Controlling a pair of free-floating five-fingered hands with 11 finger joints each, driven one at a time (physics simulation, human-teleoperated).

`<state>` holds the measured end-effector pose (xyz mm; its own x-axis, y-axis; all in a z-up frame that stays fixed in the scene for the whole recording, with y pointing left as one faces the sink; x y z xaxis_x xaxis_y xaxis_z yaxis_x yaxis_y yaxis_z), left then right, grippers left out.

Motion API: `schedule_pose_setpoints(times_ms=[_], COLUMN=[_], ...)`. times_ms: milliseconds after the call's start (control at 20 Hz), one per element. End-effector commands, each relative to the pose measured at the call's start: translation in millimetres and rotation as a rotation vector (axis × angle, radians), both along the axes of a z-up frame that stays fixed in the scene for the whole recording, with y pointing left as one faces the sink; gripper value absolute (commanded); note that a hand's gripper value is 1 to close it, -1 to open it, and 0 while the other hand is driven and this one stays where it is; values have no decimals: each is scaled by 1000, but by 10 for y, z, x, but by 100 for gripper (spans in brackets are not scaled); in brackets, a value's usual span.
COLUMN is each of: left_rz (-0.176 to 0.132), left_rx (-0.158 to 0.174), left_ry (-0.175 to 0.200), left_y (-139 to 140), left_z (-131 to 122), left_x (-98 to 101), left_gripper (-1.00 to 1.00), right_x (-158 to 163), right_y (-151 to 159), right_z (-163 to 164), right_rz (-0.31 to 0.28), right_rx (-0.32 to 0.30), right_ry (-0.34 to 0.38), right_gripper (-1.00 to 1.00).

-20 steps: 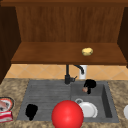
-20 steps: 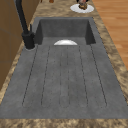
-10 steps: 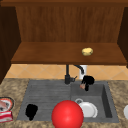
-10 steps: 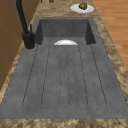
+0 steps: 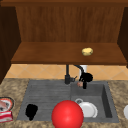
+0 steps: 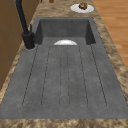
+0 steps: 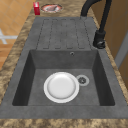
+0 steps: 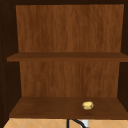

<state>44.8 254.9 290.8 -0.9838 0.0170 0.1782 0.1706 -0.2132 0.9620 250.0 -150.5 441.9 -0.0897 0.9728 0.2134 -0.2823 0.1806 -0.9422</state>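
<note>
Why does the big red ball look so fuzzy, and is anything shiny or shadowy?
In the front view the round red ball sits nearest the camera, so its edges look soft, with a soft glare on it. In the right side view the round white plate is the brightest thing, and the dark grey sink basin is darker along its walls. In the upper view the brown wooden shelf is evenly lit.

You face an open wall cabinet [image 8: 67, 45] of dark brown wood, its back panel showing vertical grain. An upper shelf [image 8: 67, 57] and a lower shelf [image 5: 67, 53] run across it between dark side walls. Below the cabinet you see a strip of tan tiled wall [image 5: 37, 71]. A speckled brown stone countertop [image 6: 110, 50] surrounds the grey sink [image 7: 63, 60] and its ribbed draining board [image 6: 63, 82]. In both side views, a light wooden plank floor [image 6: 112, 20] lies beyond the counter.
</note>
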Motion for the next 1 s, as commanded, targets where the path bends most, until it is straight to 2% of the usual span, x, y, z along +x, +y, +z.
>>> schedule_pose_setpoints(times_ms=[0,450,950], left_rz=[0,0,0], left_rx=[0,0,0], left_ry=[0,0,0], left_y=[0,0,0], left_z=[0,0,0], left_x=[0,0,0], left_gripper=[0,0,0], right_x=[-67,-152,-222], right_y=[111,415,746], right_z=[242,841,1532], right_rz=[37,45,59], right_rx=[1,3,12], right_ry=[31,114,174], right_gripper=[100,100,100])
